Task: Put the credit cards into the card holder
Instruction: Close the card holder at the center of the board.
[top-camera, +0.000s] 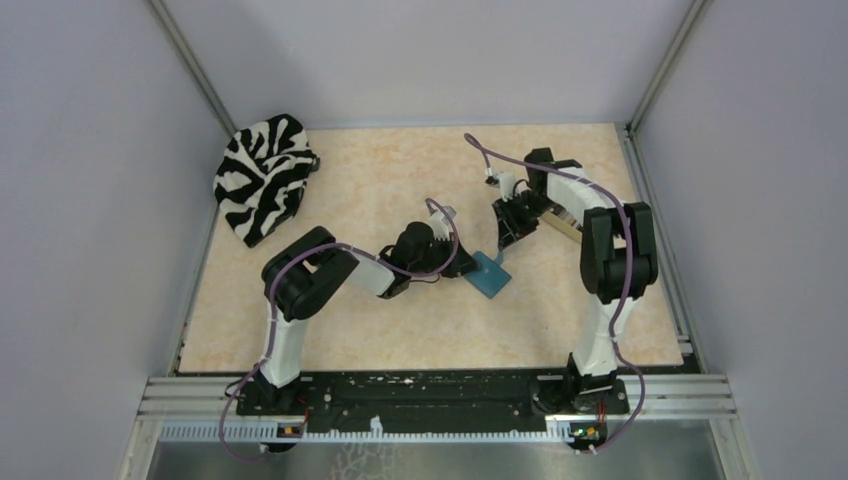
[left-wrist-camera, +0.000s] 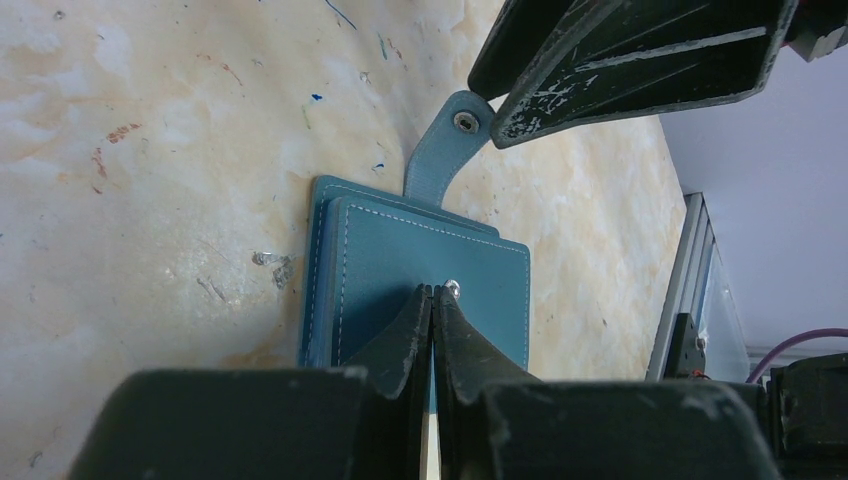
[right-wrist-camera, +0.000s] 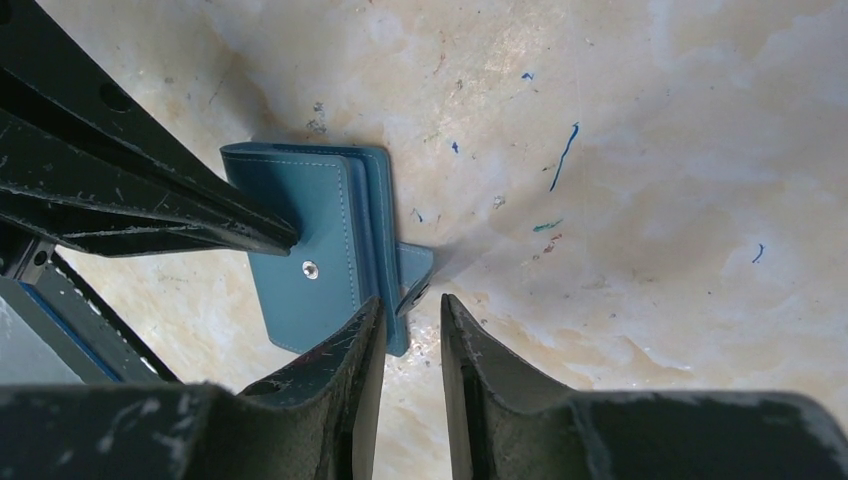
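The card holder (top-camera: 490, 277) is a teal wallet lying folded on the tabletop, also seen in the left wrist view (left-wrist-camera: 400, 250) and the right wrist view (right-wrist-camera: 300, 210). My left gripper (left-wrist-camera: 435, 292) is shut, and its tips press on the wallet's face beside the snap stud (left-wrist-camera: 453, 288). The snap tab (left-wrist-camera: 447, 152) sticks out loose from the far edge. My right gripper (right-wrist-camera: 412, 305) is open, its jaws a narrow gap apart, with the tab's end (right-wrist-camera: 418, 268) at the mouth of that gap and not clamped. No credit cards show.
A zebra-striped cloth (top-camera: 262, 175) lies bunched at the table's back left corner. A tan-edged thing (top-camera: 562, 226) is mostly hidden behind the right arm. Grey walls enclose the table on three sides. The two grippers (top-camera: 462, 262) (top-camera: 503, 245) stand close together over the wallet.
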